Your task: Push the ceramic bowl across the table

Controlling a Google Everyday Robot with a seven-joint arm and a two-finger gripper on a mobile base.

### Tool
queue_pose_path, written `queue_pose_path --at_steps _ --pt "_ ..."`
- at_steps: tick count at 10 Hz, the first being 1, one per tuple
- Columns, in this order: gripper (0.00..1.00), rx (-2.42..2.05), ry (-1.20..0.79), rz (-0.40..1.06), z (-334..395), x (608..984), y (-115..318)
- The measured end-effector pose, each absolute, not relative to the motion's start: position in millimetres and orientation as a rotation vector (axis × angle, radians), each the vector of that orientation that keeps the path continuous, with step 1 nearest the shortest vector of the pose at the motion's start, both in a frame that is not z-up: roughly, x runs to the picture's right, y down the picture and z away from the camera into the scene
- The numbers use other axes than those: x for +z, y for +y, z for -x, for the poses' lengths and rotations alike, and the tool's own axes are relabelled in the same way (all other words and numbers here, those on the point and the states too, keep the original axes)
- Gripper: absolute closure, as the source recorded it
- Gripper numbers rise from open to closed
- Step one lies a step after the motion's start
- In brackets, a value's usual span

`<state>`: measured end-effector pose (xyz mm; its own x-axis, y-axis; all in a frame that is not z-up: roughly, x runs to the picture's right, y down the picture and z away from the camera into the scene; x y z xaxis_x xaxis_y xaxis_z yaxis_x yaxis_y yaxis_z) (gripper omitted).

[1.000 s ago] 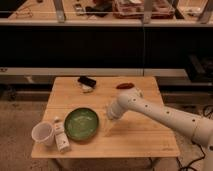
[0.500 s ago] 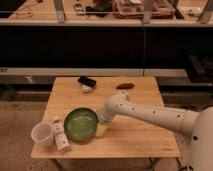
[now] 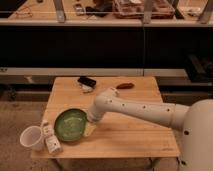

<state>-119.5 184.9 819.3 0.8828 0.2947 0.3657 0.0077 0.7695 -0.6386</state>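
The gripper (image 3: 90, 121) sits low against the right rim of the ceramic bowl (image 3: 70, 124) — placed to shove, not lift — with the bowl near the table's (image 3: 130, 135) front-left edge, beside a plastic cup (image 3: 31, 137).

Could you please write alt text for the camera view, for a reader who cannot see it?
A white robot arm reaches across a light wooden table, its claw at the right edge of a green bowl near the table's front left. A white cup and a small bottle stand at the left corner, a dark phone and a brown item lie at the back.
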Motion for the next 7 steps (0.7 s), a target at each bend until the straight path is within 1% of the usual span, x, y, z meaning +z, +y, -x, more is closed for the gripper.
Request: queue_pose_path --at_steps 4,7 --pt "0.20 0.162 -0.459 0.704 149 821 183" --pt "0.20 0.264 -0.454 0.678 115 832 151"
